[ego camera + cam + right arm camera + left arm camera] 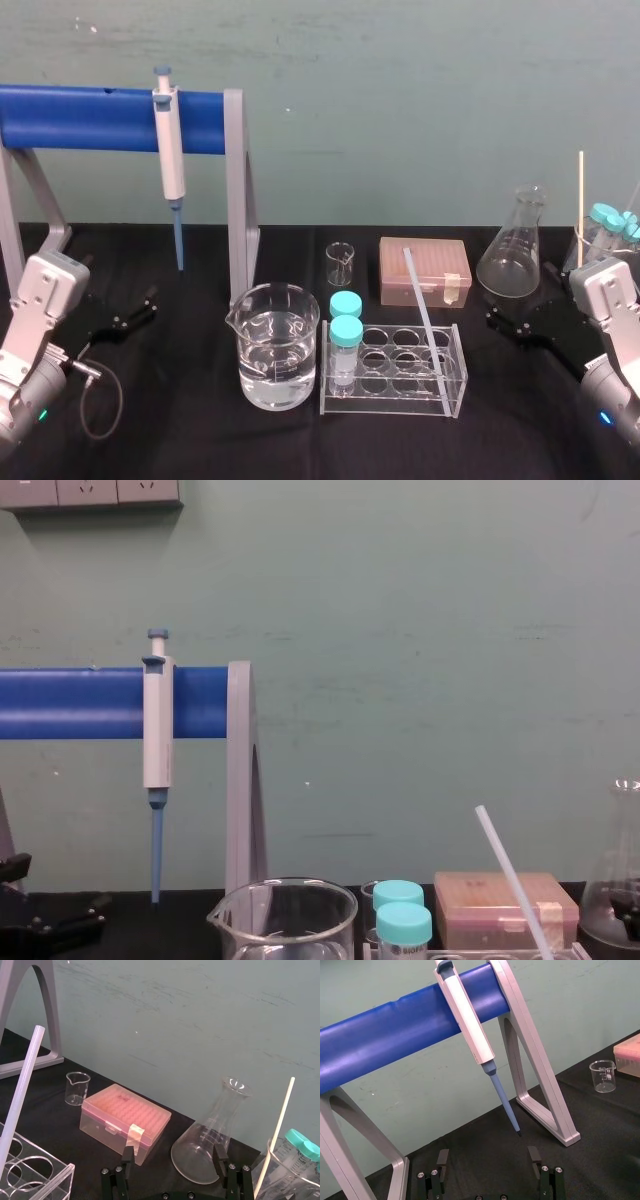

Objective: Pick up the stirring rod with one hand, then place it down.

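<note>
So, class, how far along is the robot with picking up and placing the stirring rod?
Nothing done yet. The stirring rod leans in the clear rack, untouched. Left pincer and right pincer sit open, apart from it. Grasping, lifting, placing all remain.

Blue rack bar (90, 118), white blue-tipped pipette (171, 160), teal-capped tubes (346, 332), pinkish tip box (424, 268), whitish translucent stirring rod (424, 310), black tabletop (180, 420).

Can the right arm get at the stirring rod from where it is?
Probably yes: the right gripper sits open, and the stirring rod leans with its upper end free above the rack, nothing between them.
</note>
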Controlling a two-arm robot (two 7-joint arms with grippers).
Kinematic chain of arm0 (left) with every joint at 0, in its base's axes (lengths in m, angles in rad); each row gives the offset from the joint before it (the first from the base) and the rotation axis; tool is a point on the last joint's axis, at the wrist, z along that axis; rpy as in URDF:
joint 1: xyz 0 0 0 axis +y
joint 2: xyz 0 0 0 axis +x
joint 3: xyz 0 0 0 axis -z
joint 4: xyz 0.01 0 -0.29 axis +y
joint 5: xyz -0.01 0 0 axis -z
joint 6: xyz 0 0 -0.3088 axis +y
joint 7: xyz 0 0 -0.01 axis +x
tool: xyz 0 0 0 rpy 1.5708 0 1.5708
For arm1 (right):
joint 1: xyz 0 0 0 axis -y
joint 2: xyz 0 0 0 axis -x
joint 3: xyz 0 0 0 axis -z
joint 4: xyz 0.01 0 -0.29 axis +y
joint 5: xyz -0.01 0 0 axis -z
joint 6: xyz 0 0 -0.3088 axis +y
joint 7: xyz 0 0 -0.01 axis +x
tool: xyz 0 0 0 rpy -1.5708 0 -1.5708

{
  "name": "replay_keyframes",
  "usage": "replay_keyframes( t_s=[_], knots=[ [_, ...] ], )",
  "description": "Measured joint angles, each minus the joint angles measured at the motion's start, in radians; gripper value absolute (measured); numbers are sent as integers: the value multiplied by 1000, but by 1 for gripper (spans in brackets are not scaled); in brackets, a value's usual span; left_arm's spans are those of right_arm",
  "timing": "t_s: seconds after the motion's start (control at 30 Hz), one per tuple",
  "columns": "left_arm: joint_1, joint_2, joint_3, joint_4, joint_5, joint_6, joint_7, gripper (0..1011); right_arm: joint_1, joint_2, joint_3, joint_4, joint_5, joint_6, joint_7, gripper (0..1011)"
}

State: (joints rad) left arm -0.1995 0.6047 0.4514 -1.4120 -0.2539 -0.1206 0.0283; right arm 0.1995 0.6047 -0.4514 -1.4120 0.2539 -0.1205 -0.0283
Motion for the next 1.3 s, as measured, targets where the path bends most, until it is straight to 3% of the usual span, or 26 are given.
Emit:
replay_keyframes(
  t_s=[1.3],
  knots=[
    [0,0,0,0,0,0,0,1000,0,0,0,0,0,0,0,1003]
  ],
)
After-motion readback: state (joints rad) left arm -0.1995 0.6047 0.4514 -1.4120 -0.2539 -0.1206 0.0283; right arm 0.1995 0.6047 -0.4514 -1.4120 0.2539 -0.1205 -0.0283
